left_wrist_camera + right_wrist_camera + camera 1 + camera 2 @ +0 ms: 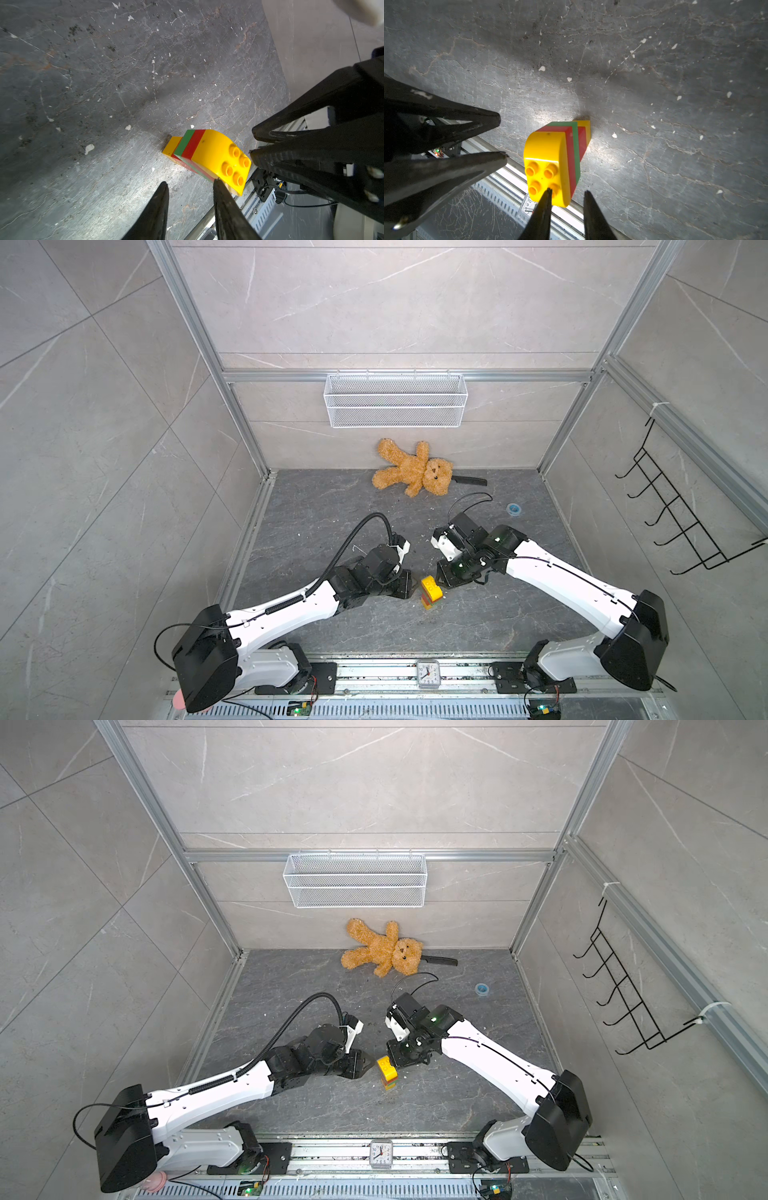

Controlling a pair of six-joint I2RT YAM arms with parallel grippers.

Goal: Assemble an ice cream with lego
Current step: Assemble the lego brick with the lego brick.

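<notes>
Standing upright, lower centre in a top view: the ice cream (431,593); left gripper (191,181) and right gripper (568,190) flanking, both parted, gripping nothing; back off sideways, gently, without brushing the cap (546,145).

ice cream (431,594): in both top views seen from above, narrow stem partly showing below its own rounded top.
left gripper (191,181): in the left wrist view cut off by the picture's edge; in both top views fingertips tucked under the wrist.
right gripper (568,190): cut off likewise in the right wrist view; one finger (545,207) covering a top stud.
black object (469,480): at the table's far edge, one end hidden behind the teddy bear (415,470); kind not tellable.
blue ring (514,509): toward the table's right edge, too small to identify.
clock (529,204): partly behind brick and finger.
pink thing (179,699): mostly hidden by the left arm (203,655).
</notes>
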